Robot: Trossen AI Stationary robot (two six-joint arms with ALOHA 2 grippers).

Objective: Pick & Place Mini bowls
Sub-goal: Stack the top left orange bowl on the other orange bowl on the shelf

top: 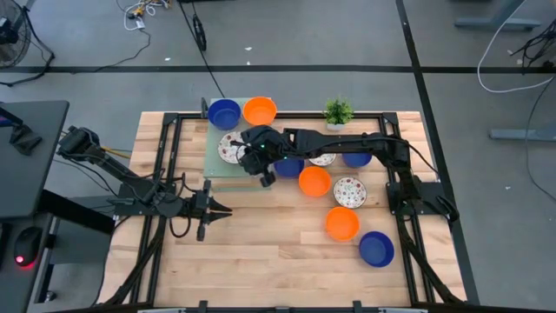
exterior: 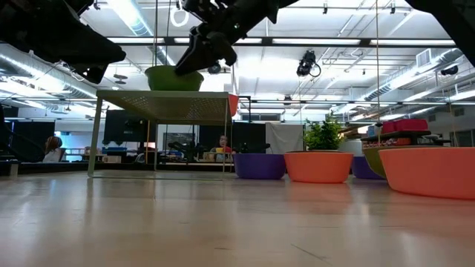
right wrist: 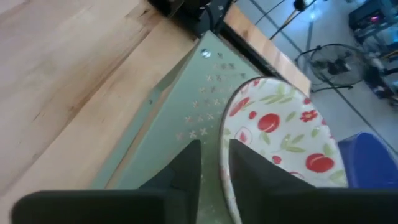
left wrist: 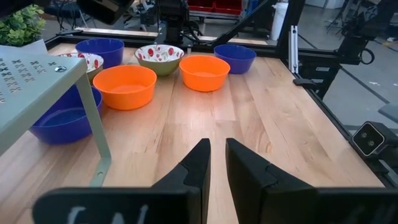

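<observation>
A white mini bowl with a red floral pattern (right wrist: 280,134) sits on top of the pale green perforated rack (top: 217,163). In the low view its green underside (exterior: 174,78) rests on the rack's top. My right gripper (right wrist: 214,171) reaches over the rack from the table's right and is opening around this bowl's rim. My left gripper (left wrist: 217,168) hangs slightly open and empty above the wood near the table's left side (top: 217,209). A blue bowl (top: 224,113) and an orange bowl (top: 260,110) stand on the rack's far part. My right gripper is opening with the floral bowl's rim (right wrist: 225,163) between its two fingers, one finger inside the bowl and one outside. The fingers slant down from above and from the table's right. The bowl sits upright with its base on the rack's top.
More mini bowls stand right of the rack: orange (top: 314,181), floral (top: 349,192), orange (top: 342,223), blue (top: 376,249). Others lie partly under the right arm. A blue bowl (left wrist: 62,121) sits just right of the rack. A potted plant (top: 339,111) stands at the far edge. Bare wood lies at the near side.
</observation>
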